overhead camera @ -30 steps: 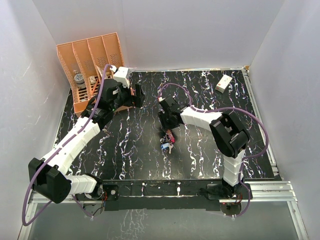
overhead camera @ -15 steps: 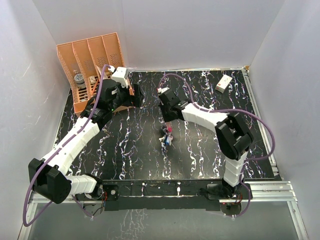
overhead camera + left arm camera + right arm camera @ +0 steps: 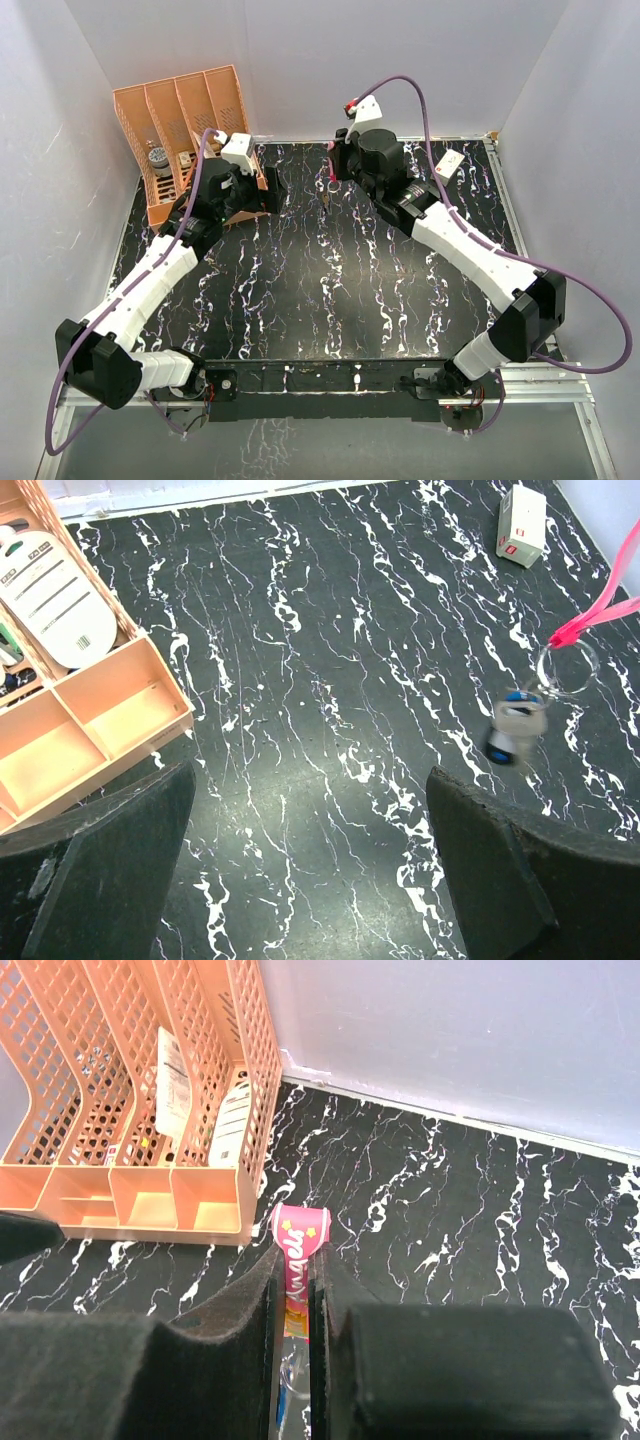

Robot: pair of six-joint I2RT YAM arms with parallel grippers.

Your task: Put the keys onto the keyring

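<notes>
Pinching the pink keyring [image 3: 300, 1245] tight, the right gripper [image 3: 297, 1282] holds it above the table [image 3: 330, 680], two keys, one blue, dangling below. The left gripper [image 3: 310, 820] gapes wide, holding nothing.

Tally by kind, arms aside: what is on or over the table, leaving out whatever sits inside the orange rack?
rack: 1
white box: 1
keyring: 1, pinched in the right gripper
key: 2, one blue-headed, hanging from the keyring
Total: 5
</notes>
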